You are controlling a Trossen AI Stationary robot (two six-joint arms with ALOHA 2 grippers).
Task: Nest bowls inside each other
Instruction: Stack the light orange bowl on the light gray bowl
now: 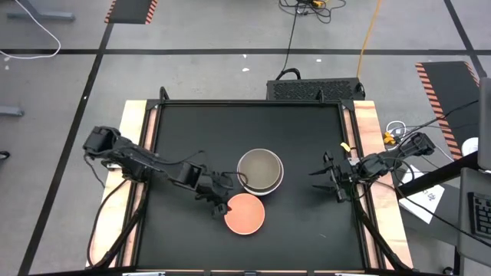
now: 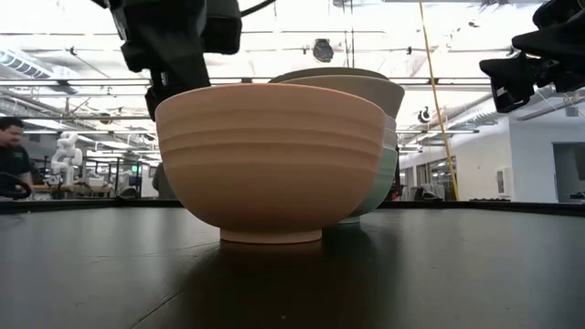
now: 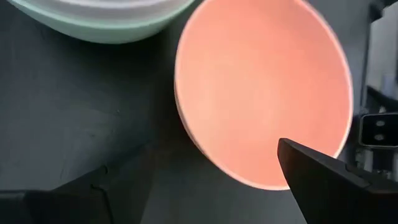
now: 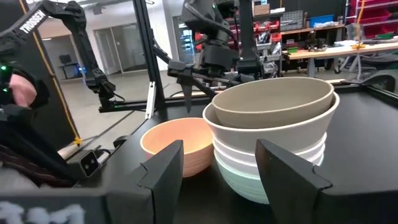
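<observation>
Overhead, a black table (image 1: 176,253) fills the middle of the room, with a dark robot arm reaching in from each side. Near the table's centre stands a stack of nested bowls (image 1: 260,170): an olive-grey bowl (image 4: 273,102) sits on top, inside a white bowl (image 4: 273,134), with a mint green bowl (image 4: 239,177) at the bottom. How many bowls lie between them cannot be told. Just beside the stack, on the side nearer the table's front edge, a peach-orange bowl (image 1: 245,213) stands alone and upright on the table.

The left gripper (image 1: 219,204) hangs at the peach-orange bowl's left rim, with its fingers spread wide, one above the bowl's inside and the other outside; it has hold of nothing. The right gripper (image 1: 325,176) waits well apart from the stack, on the table's right side, pointing towards it, with its fingers parted and empty. A person (image 2: 13,155) is partly visible in the room beyond the table.
</observation>
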